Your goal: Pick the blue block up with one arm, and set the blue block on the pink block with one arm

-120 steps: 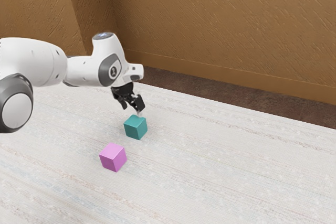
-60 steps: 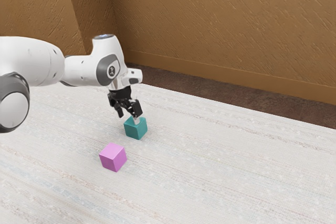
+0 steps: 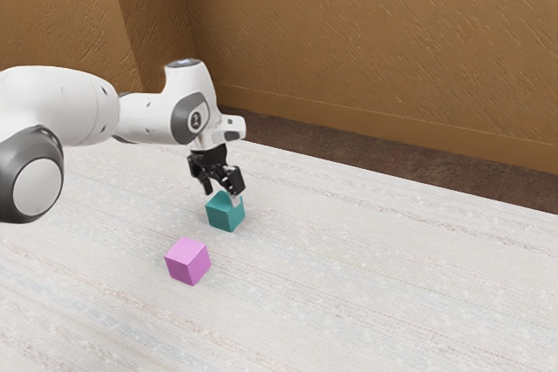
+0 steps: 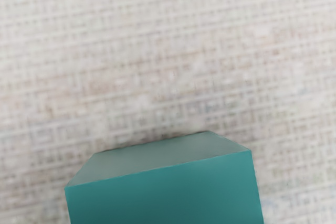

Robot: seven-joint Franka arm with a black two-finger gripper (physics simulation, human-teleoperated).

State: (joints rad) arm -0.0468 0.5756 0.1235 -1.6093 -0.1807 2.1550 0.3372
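The blue block [image 3: 225, 213], teal in shade, rests on the table with my gripper [image 3: 223, 194] right above it. The black fingers stand open, and their tips reach down to the block's top edge without clamping it. In the wrist view the blue block [image 4: 165, 187] looms large just under my hand, showing its top face and one side. The pink block [image 3: 187, 260] lies on the table a short way nearer the front and toward the exterior view's left of the blue one, apart from it.
The pale woven tabletop [image 3: 375, 285] stretches wide toward the exterior view's right and front. Brown walls [image 3: 366, 41] and a dark floor strip [image 3: 392, 158] lie behind the table's far edge.
My hand has come down and slightly toward the exterior view's right, bringing the open fingers from above the blue block to its top. Both blocks stay where they were.
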